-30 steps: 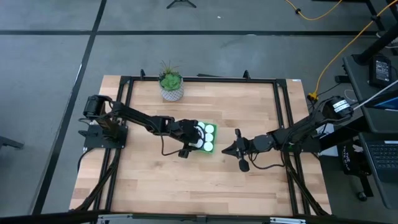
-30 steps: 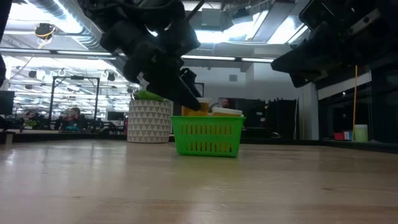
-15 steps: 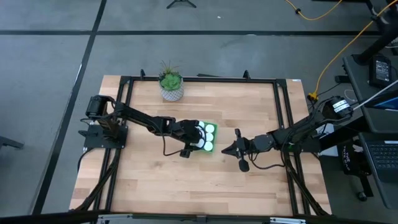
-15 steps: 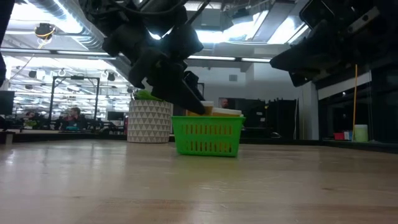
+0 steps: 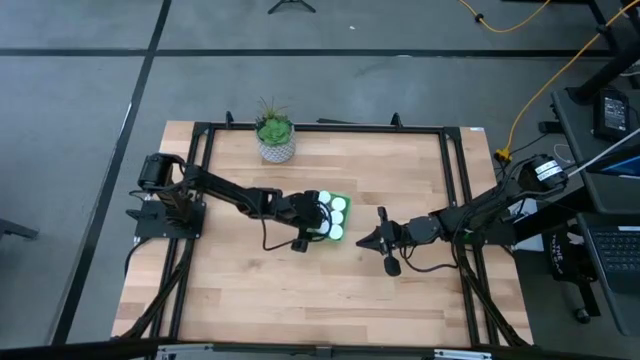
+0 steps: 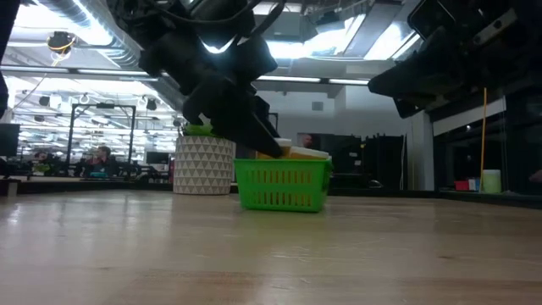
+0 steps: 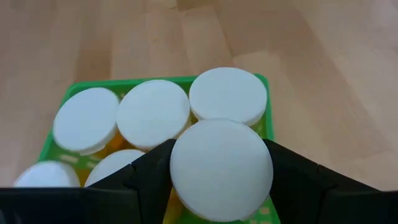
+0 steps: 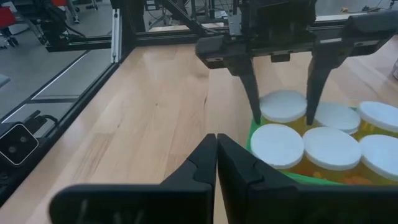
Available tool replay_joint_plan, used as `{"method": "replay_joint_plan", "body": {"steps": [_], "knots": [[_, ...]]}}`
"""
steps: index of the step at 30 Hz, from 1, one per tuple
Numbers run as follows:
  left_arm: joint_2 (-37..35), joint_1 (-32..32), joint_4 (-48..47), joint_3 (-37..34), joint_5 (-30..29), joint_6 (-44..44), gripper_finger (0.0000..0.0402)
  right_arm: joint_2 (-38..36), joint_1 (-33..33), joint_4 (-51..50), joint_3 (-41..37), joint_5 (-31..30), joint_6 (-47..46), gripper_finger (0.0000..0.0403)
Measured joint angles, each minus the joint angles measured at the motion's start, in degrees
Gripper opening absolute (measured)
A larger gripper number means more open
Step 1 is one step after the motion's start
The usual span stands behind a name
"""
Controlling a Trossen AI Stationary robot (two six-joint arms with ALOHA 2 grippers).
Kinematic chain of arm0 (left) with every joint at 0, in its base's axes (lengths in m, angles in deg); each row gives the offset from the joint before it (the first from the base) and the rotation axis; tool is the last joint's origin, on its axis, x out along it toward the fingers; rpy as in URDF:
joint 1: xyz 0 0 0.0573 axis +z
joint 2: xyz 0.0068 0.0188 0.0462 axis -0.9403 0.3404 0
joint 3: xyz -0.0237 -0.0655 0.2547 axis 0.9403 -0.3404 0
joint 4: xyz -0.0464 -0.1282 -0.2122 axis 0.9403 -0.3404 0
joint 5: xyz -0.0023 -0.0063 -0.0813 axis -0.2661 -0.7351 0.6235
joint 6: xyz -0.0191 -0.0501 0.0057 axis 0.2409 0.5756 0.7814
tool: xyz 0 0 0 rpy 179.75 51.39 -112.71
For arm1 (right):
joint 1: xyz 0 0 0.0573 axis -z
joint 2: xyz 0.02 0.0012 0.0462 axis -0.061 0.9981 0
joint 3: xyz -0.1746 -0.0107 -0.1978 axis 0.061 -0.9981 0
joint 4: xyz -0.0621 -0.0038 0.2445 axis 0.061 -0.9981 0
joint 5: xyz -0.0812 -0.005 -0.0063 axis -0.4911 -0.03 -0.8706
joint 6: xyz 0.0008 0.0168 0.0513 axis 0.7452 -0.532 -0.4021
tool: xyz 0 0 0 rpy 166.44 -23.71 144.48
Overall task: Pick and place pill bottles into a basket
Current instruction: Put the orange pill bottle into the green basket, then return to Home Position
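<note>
Two fingers of the left gripper (image 7: pixel 221 180) clamp the last pill bottle (image 7: pixel 221 169) over the green basket (image 5: pixel 345 227), where five more pill bottles (image 7: pixel 152 113) already stand. Just beside it, the right gripper (image 8: pixel 216 163) hovers pressed closed, empty. Farther back stands a potted plant (image 5: pixel 274 135).

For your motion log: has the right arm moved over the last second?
No. The right arm stays at the same spot against the table frame.
</note>
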Motion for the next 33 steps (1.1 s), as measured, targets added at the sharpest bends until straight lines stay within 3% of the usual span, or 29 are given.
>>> {"method": "replay_joint_plan", "body": {"steps": [5, 22, 27, 33], "knots": [[0.0, -0.5, -0.1, 0.0, -4.0, -0.1, 0.0236, 0.0, 0.0, 0.0, 0.0, 0.0, 0.0, 0.0017], [-0.6, -0.9, -0.7, 0.2, -3.5, -0.7, 0.0246, 0.0, 0.0, -0.1, 0.0, 0.0, 0.0, 0.0017], [-4.7, -1.3, -3.7, 0.2, -3.5, -1.5, 0.0243, 0.0, 0.0, -0.1, 0.0, 0.0, 0.0, 0.0017], [-14.5, -2.8, -10.8, 0.3, -3.3, -3.0, 0.0228, 0.0, 0.0, 0.7, 0.0, 0.0, 0.0, 0.0017]]}}
